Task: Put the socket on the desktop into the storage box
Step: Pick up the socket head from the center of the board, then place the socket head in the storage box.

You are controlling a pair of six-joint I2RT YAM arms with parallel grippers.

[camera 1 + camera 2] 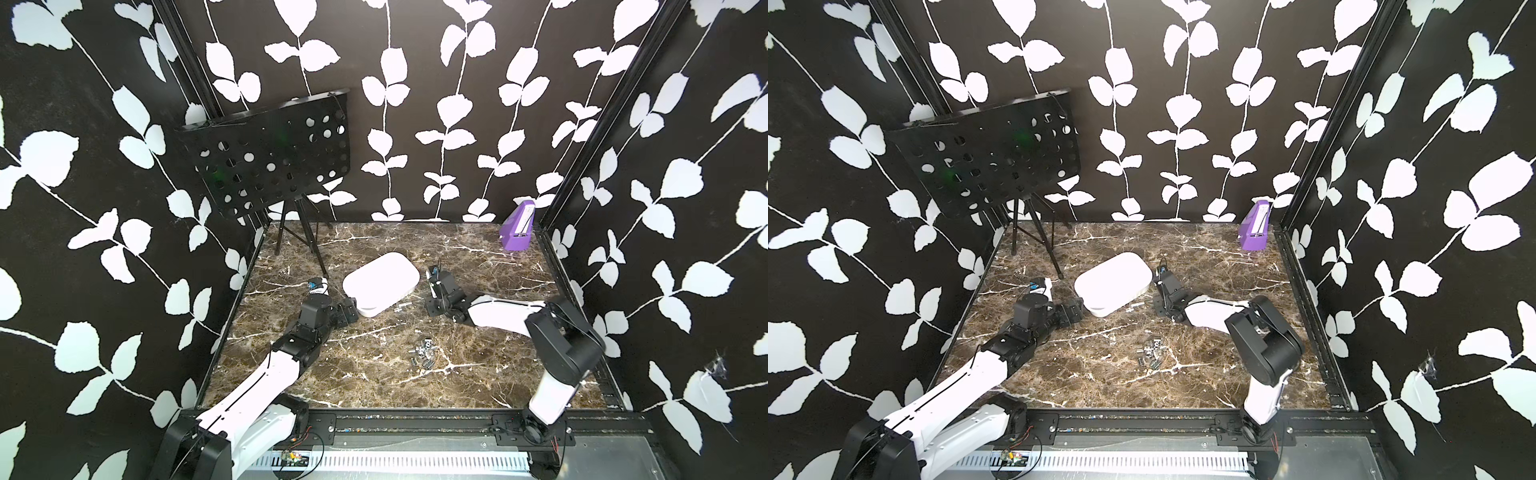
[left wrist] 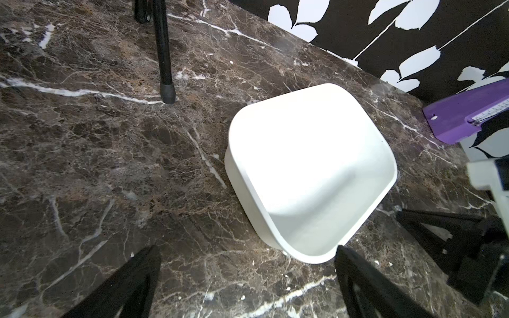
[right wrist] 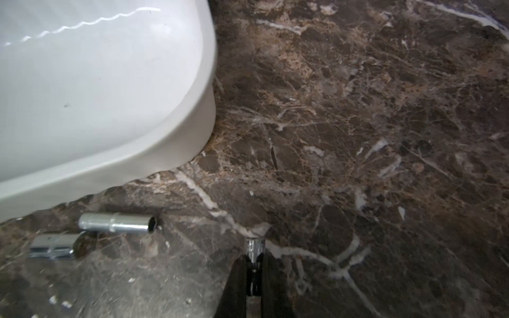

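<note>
The right gripper (image 3: 254, 261) pinches a small metal socket (image 3: 254, 246) close to the desktop (image 3: 358, 110), near the white storage box (image 3: 96, 82). Two more sockets (image 3: 117, 223) lie beside the box. The left gripper (image 2: 247, 249) is spread wide.

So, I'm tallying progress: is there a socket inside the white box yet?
No, the left wrist view shows the white box with a bare inside, nothing lying in it.
</note>
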